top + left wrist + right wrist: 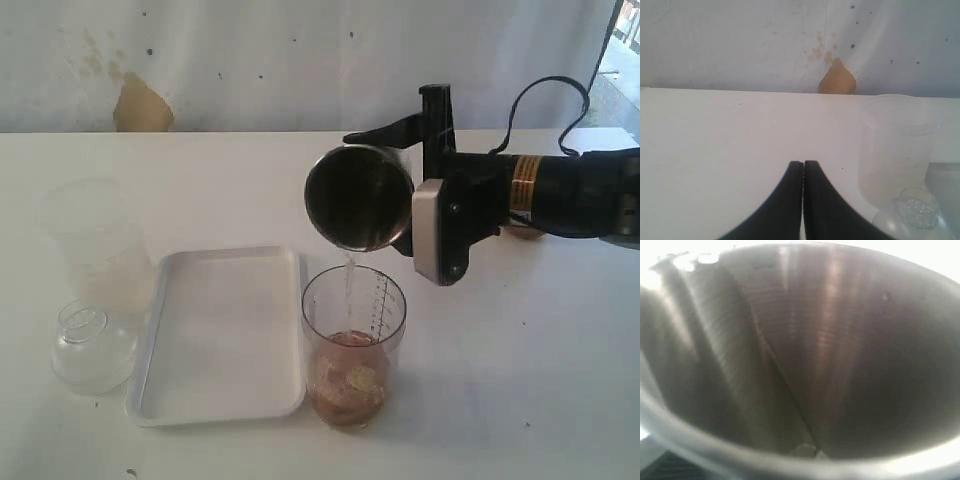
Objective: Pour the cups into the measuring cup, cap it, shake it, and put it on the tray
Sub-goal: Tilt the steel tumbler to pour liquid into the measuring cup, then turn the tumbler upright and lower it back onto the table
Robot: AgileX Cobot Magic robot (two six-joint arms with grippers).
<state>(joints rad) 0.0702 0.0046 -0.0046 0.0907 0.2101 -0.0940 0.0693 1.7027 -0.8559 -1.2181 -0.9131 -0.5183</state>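
My right gripper (405,185) is shut on the steel tumbler (360,197), tipped on its side with its mouth over the measuring cup (353,345). A thin stream falls from the tumbler's rim into that clear cup, which holds brownish contents at its bottom. The tumbler's inner wall (815,355) fills the right wrist view and hides the fingers. The white tray (220,335) lies just left of the measuring cup. A bit of the brown wooden cup (524,232) shows behind the right arm. My left gripper (803,165) is shut on nothing, over bare table, and is out of the exterior view.
A frosted plastic container (92,245) stands left of the tray, also in the left wrist view as the frosted container (895,150). In front of it lies a clear domed lid (90,345), the same lid (912,212) seen by the left wrist. A white wall rises behind the table.
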